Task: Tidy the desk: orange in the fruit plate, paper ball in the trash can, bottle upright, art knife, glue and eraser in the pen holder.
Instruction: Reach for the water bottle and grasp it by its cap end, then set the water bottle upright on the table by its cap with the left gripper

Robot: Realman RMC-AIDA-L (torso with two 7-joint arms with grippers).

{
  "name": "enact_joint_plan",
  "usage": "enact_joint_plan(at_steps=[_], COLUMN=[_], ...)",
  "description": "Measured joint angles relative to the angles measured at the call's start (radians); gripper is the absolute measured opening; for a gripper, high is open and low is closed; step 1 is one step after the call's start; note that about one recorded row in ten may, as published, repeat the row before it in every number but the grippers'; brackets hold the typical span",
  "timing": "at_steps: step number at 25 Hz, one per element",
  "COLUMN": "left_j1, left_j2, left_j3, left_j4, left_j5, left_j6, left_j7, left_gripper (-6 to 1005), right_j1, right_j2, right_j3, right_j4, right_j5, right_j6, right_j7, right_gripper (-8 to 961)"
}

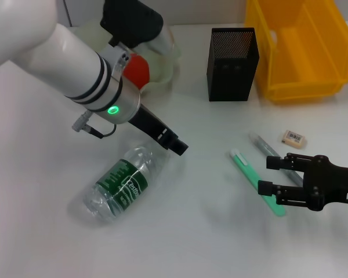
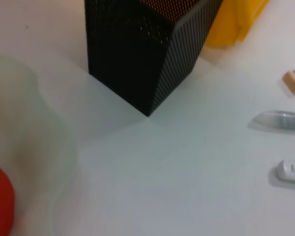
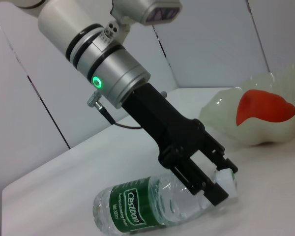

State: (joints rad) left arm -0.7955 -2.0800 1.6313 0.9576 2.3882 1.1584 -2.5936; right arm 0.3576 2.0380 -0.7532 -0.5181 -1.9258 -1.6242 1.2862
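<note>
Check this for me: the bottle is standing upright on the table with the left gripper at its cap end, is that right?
Not quite. The bottle is lying on its side, not upright; the head view shows this, and the right wrist view confirms it. The rest holds: the left gripper is at its cap end.

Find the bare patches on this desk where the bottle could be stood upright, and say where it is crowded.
Free: the desk to the robot's left of the lying bottle, and the stretch between bottle and green knife. Crowded: around the right gripper, with knife, glue stick and eraser; and by the pen holder.
</note>
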Motion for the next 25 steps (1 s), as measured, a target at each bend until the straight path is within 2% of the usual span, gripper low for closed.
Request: enact_joint_plan(at_steps=[5, 10, 17, 19, 21, 22, 25], left_j1=[-0.004, -0.004, 0.0, 0.126, 0.151, 0.228, 0.341], left_j2=[0.0, 0.0, 0.0, 0.006, 0.006, 0.007, 0.008], left_j3=[0.046, 0.055, 0.058, 0.054, 0.052, 0.049, 0.038], left_j4=[-0.02, -0.018, -0.008, 0.252, 0.296, 0.412, 0.539], left_j5=[0.002, 0.002, 0.002, -0.005, -0.006, -0.008, -0.045], left_j6=[-0.028, -0.036, -0.032, 0.029, 0.035, 0.042, 0.036], left_j7=[-0.016, -0.017, -0.013, 0.026, 0.036, 0.076, 0.16], left_gripper=[763, 587, 445, 445, 444, 444, 444], right_j1=[0.001, 0.001, -0.005, -0.007, -0.008, -0.008, -0.01], right_j2=[0.002, 0.002, 0.0, -0.001, 0.0, 0.001, 0.001], right_j3=[0.0, 0.0, 0.006, 0.016, 0.023, 0.025, 0.031], right_j4=[0.002, 0.004, 0.004, 0.004, 0.004, 0.004, 0.004], right_j5=[0.001, 0.001, 0.002, 0.002, 0.002, 0.002, 0.002], right_j6=[0.0, 0.0, -0.001, -0.003, -0.003, -0.001, 0.003], right_j7=[0.0, 0.0, 0.002, 0.002, 0.001, 0.0, -0.002], right_gripper=[739, 739, 738, 738, 738, 738, 738])
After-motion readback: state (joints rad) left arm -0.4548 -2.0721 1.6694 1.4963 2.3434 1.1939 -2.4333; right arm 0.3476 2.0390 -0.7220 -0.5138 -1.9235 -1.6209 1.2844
